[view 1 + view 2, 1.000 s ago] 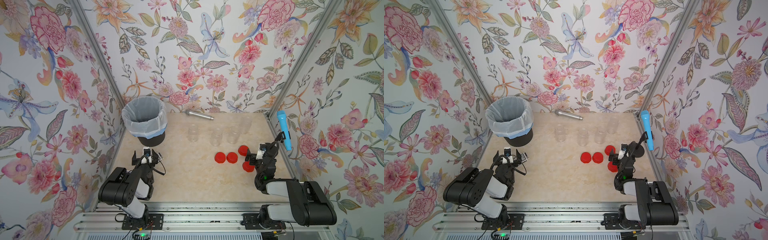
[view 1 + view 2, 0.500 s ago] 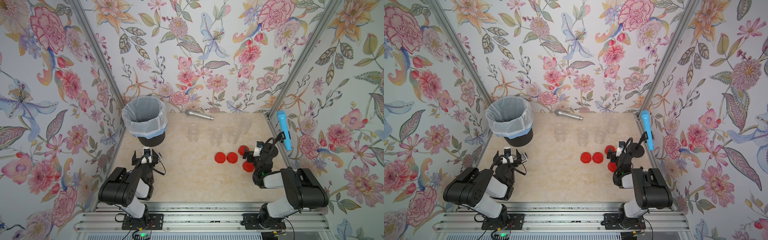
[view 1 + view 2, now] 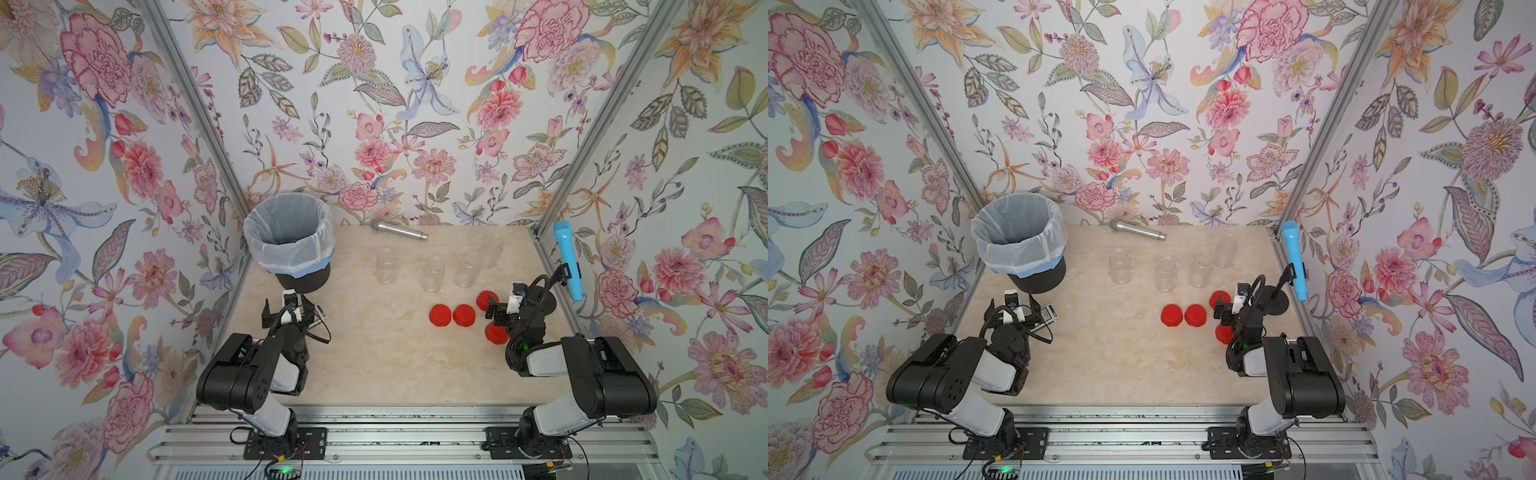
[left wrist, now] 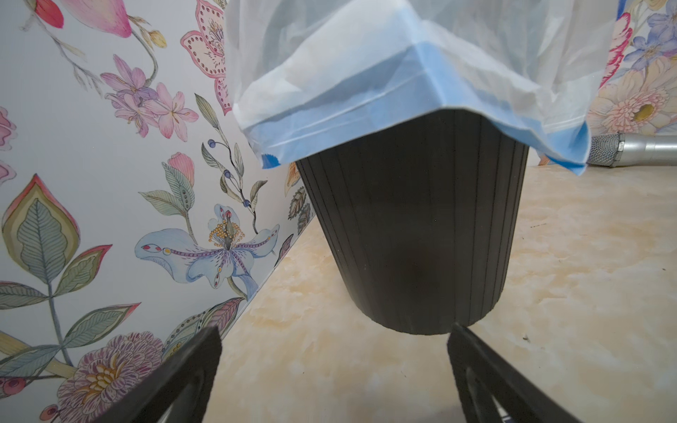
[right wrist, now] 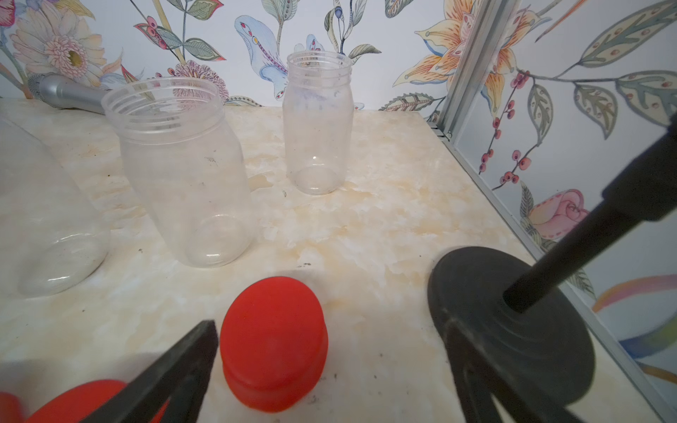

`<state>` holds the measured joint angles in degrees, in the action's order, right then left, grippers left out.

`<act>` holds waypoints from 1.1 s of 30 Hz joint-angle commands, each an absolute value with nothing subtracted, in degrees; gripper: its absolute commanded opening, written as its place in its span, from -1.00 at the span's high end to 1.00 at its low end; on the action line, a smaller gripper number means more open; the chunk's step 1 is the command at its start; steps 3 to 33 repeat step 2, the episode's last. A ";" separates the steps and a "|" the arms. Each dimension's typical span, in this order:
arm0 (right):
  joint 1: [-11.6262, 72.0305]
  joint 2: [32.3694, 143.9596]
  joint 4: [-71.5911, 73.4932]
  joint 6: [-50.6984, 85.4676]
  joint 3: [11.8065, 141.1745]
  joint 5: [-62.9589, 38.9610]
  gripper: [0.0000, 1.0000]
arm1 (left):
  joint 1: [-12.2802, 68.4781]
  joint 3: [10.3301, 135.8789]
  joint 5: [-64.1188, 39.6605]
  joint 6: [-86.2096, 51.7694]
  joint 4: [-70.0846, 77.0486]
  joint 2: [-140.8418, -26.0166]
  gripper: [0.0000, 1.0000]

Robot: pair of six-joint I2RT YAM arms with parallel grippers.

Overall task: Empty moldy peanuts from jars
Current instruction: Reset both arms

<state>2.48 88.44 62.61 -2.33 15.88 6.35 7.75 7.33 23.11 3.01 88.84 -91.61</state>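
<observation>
Several clear jars stand upright with no lids on, in a loose row across the far half of the table (image 3: 386,266) (image 3: 1119,267); two show close in the right wrist view (image 5: 183,175) (image 5: 317,124), and they look empty. No moldy peanuts show in any view. Several red lids (image 3: 440,315) (image 3: 1172,314) lie in front of the jars. My right gripper (image 3: 509,309) (image 5: 329,329) stands open low over the table, with one red lid (image 5: 273,340) between its fingers, untouched. My left gripper (image 3: 287,316) (image 4: 335,340) is open and empty just in front of the bin.
A black bin (image 3: 305,280) (image 4: 414,234) lined with a white bag stands far left. A silver microphone (image 3: 399,230) lies by the back wall. A blue microphone (image 3: 567,259) leans on a black stand whose base (image 5: 513,329) stands beyond my right gripper's outer finger. Walls close three sides.
My right arm has shifted its elbow and rear links, and its gripper has crept slightly left beside the lids. The left arm has moved slightly.
</observation>
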 commanded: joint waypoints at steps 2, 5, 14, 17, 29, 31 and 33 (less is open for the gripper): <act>2.09 88.43 63.10 -1.92 16.79 5.37 -0.99 | 7.12 7.96 24.70 1.63 89.59 -91.76 -0.99; 2.09 88.43 63.10 -1.92 16.79 5.37 -0.99 | 7.12 7.96 24.70 1.63 89.59 -91.76 -0.99; 2.09 88.43 63.10 -1.92 16.79 5.37 -0.99 | 7.12 7.96 24.70 1.63 89.59 -91.76 -0.99; 2.09 88.43 63.10 -1.92 16.79 5.37 -0.99 | 7.12 7.96 24.70 1.63 89.59 -91.76 -0.99; 2.09 88.43 63.10 -1.92 16.79 5.37 -0.99 | 7.12 7.96 24.70 1.63 89.59 -91.76 -0.99; 2.09 88.43 63.10 -1.92 16.79 5.37 -0.99 | 7.12 7.96 24.70 1.63 89.59 -91.76 -0.99; 2.09 88.43 63.10 -1.92 16.79 5.37 -0.99 | 7.12 7.96 24.70 1.63 89.59 -91.76 -0.99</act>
